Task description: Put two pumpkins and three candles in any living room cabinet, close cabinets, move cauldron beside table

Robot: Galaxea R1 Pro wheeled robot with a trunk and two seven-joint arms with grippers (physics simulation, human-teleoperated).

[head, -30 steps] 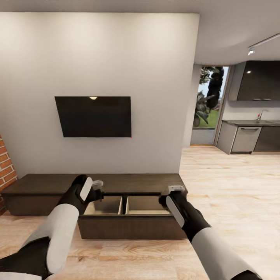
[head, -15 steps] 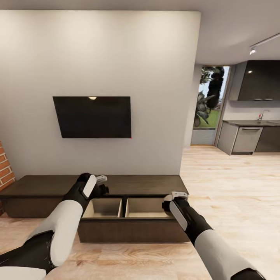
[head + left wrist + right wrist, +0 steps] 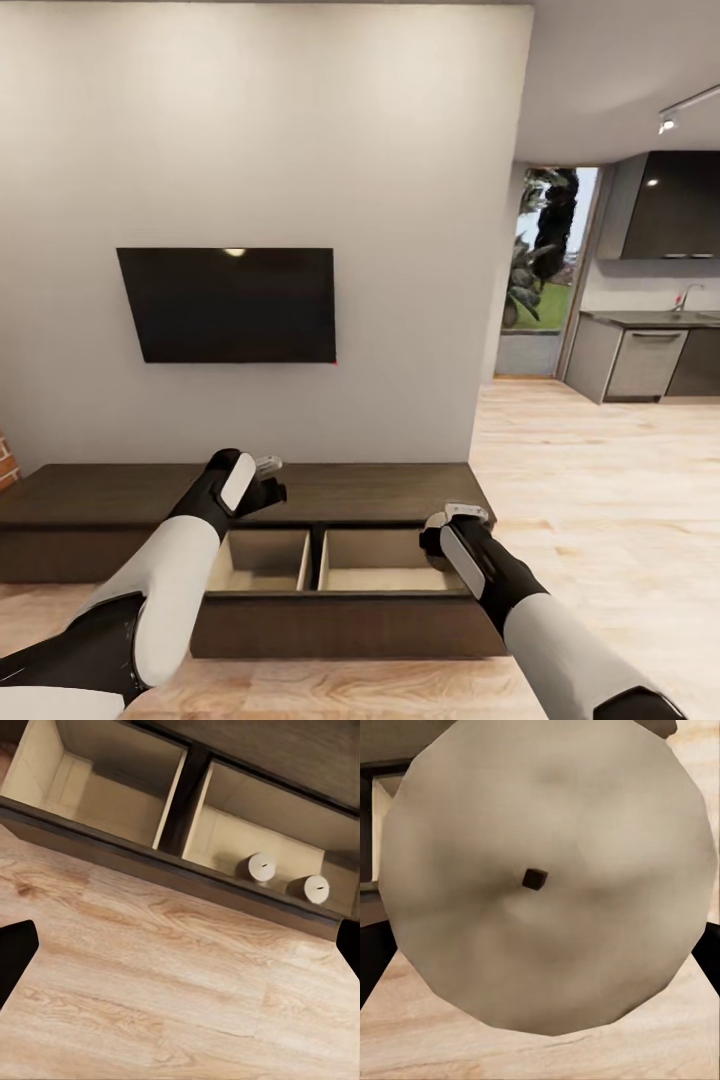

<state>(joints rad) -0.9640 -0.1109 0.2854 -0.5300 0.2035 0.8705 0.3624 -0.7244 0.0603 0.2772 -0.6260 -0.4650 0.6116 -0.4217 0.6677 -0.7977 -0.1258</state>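
1. While the robot faced the white wall with the television [image 3: 228,305], the long dark cabinet [image 3: 400,492] lay low against that wall with one wide drawer [image 3: 340,625] pulled out over the wood floor [image 3: 600,470]
2. Inside that drawer a dark divider split the pale interior into two compartments
3. From the left wrist camera, two candles [image 3: 261,866] [image 3: 316,888] stood upright and apart in one compartment, near the drawer's front wall, and the other compartment held nothing visible
4. At the drawer's right corner, the right gripper [image 3: 452,513] hovered over the front edge; its camera showed a third candle [image 3: 547,877], pale with a small dark wick, between its dark fingers, so it was clenched on that candle
5. Above the wood floor in front of the open drawer, the left gripper [image 3: 268,478] hung with its fingers spread and nothing between them
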